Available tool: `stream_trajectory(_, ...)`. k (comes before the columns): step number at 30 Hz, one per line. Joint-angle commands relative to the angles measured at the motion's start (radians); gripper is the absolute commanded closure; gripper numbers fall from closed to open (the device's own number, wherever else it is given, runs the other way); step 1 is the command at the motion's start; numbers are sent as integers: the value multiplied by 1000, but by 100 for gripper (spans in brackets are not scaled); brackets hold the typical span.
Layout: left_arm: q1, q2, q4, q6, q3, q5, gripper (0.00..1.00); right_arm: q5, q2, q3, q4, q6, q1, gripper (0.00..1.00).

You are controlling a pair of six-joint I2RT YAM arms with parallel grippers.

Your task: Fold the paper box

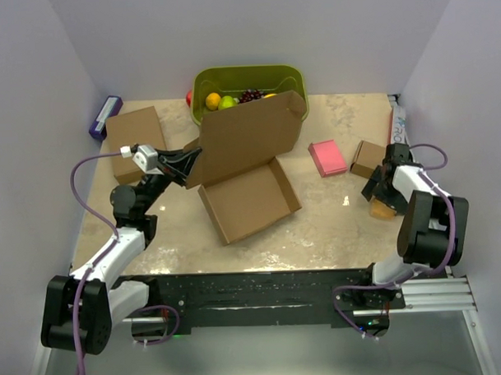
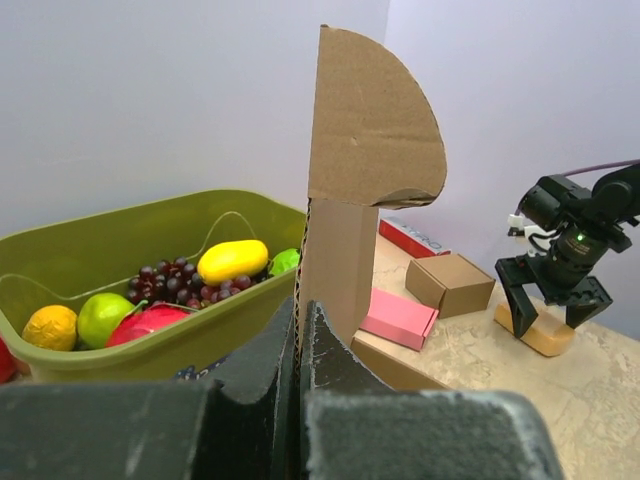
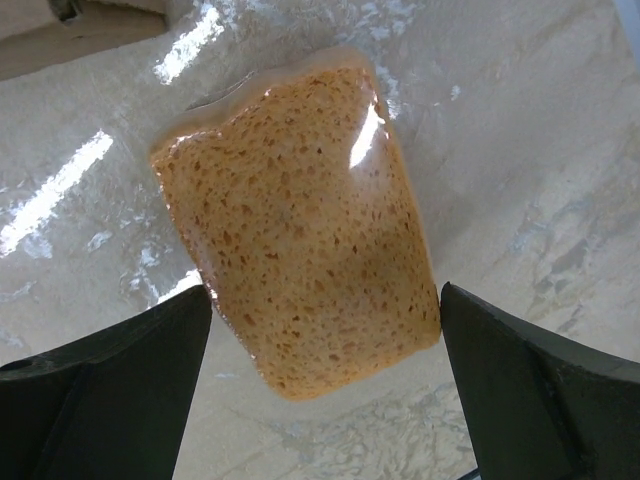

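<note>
The paper box (image 1: 246, 167) is seen at the centre of the top view. Its shallow tray lies on the table (image 1: 334, 226), and its large lid panel is raised toward the green basket (image 1: 289, 77) at the upper centre. The left gripper (image 1: 186, 162) is closed tight on the left edge of that raised panel. In the left wrist view, the cardboard (image 2: 370, 130) is pinched between the two dark fingers (image 2: 255, 370) at the bottom of the frame, and a rounded flap stands upright above them. Fruit is seen in the basket: grapes (image 2: 170, 282), a yellow piece (image 2: 232, 260) and a green one (image 2: 104, 316).

At the right of the top view, the right gripper (image 1: 382, 191) is held over a slice of bread (image 3: 300, 230). Its jaws are spread wide, with one finger (image 3: 110, 350) at each lower corner of the right wrist view and the slice between them. Whether the slice is touched cannot be told.

A pink box (image 1: 327, 158) and a small brown box (image 1: 368, 158) lie right of centre. A flat cardboard rectangle (image 1: 136, 142) lies at the left.
</note>
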Motion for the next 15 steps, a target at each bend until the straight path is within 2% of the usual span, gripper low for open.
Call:
stream_trajectory(1,-4,-15,34,24,17,3,100,-30,38,-26,61,4,-10,1)
stream_trajectory(5,-4,-19,36,24,19,6,100,-47,80,-46,99,0,-10,1)
stream_trajectory(8,-4,-24,33,27,22,9,100,-51,71,-52,109,-6,-10,6)
stream_trajectory(11,-4,-19,23,31,27,14,100,-31,34,-44,104,-8,-11,17)
stream_trajectory(12,-4,-16,25,31,27,17,100,-28,6,-43,100,-10,-11,25)
stream_trajectory(15,-4,-12,28,25,27,17,100,-25,-35,-20,66,-11,-8,34)
